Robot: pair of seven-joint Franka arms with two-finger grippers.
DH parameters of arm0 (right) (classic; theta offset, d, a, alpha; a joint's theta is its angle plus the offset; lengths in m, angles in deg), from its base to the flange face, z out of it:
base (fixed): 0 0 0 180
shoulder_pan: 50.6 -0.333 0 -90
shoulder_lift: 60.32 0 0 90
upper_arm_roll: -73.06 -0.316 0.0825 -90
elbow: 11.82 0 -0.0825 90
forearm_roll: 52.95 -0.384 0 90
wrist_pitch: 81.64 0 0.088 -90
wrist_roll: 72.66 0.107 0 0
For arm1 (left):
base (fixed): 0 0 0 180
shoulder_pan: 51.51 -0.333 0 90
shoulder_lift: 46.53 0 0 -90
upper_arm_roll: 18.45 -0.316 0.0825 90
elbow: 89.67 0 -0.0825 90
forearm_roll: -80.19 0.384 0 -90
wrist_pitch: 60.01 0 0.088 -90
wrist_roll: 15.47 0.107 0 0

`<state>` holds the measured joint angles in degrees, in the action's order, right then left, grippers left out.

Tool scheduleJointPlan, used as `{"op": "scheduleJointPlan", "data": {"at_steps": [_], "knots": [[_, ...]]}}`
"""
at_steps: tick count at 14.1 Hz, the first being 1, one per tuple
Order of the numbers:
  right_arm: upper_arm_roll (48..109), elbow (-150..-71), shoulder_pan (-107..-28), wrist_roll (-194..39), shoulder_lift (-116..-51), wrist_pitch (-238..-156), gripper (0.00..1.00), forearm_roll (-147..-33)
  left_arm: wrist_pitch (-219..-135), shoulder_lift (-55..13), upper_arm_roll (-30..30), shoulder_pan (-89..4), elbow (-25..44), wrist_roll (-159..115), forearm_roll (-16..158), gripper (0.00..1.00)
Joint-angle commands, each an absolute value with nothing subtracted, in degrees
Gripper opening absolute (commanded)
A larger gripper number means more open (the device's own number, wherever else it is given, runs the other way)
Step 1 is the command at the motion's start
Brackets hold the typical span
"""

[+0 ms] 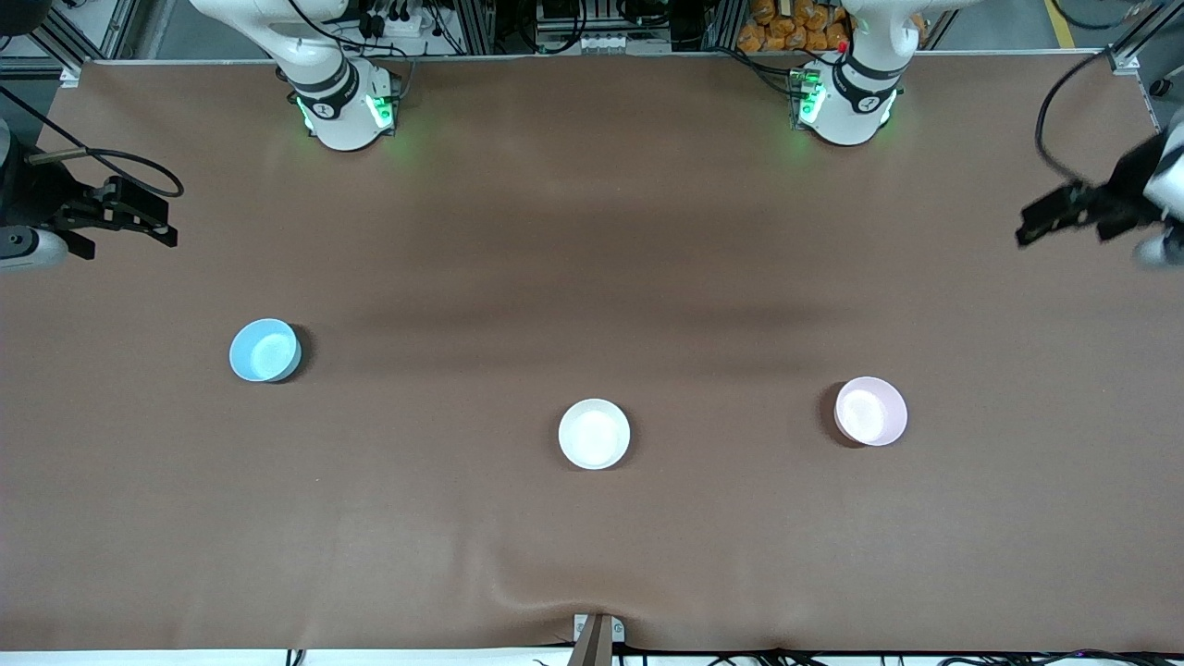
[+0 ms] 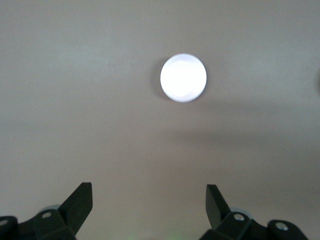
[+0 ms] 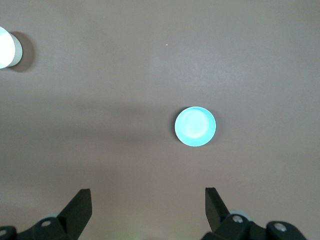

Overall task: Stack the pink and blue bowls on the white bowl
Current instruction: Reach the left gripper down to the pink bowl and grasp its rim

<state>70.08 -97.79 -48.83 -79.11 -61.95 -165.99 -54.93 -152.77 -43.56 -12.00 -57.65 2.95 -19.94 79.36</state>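
Note:
Three small bowls stand apart on the brown table. The blue bowl [image 1: 265, 351] [image 3: 195, 126] is toward the right arm's end. Toward the left arm's end stands the pink bowl [image 1: 870, 411], which glares almost white in the left wrist view [image 2: 183, 78]. Between them, nearest the front camera, is the white bowl [image 1: 594, 433], which also shows at the edge of the right wrist view [image 3: 6, 47]. My right gripper [image 1: 129, 231] [image 3: 148, 195] hangs open and empty, high over its end of the table. At the other end my left gripper [image 1: 1064, 227] [image 2: 149, 192] is likewise open and empty.
Both arm bases [image 1: 347, 111] [image 1: 846, 102] stand along the table's edge farthest from the front camera. The brown cloth has a wrinkle [image 1: 518, 587] near the front edge, by a small bracket [image 1: 597, 636].

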Motion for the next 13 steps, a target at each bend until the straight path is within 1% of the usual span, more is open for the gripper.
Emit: {"op": "scheduleJointPlan", "data": {"at_steps": [1,5,6,10,11,13], "knots": [[70.0,-98.1,-48.4,-79.8,-61.3,-165.7,1.00,-55.6,-161.9,-33.2,-11.7,-57.9,2.0,-19.1,80.6,1.00],[70.0,-98.2,-48.4,-79.8,-61.3,-165.7,1.00,-55.6,-176.9,-21.0,-11.5,-57.8,3.0,-19.3,80.5,1.00],[70.0,-98.1,-48.5,-79.8,-61.4,-165.7,1.00,-55.6,-179.9,-19.2,-11.5,-57.7,4.0,-19.2,80.5,1.00],[70.0,-98.2,-48.4,-79.8,-61.4,-165.7,1.00,-55.7,-184.3,-14.2,-11.4,-57.5,5.7,-19.1,80.0,0.99],[70.0,-98.2,-48.4,-79.8,-61.4,-165.7,1.00,-55.7,-185.2,-13.6,-11.4,-57.3,6.6,-19.1,80.0,0.97],[70.0,-98.2,-48.4,-79.8,-61.4,-165.7,1.00,-55.7,-187.5,-13.5,-11.4,-57.0,9.6,-19.1,80.0,0.89]]}}
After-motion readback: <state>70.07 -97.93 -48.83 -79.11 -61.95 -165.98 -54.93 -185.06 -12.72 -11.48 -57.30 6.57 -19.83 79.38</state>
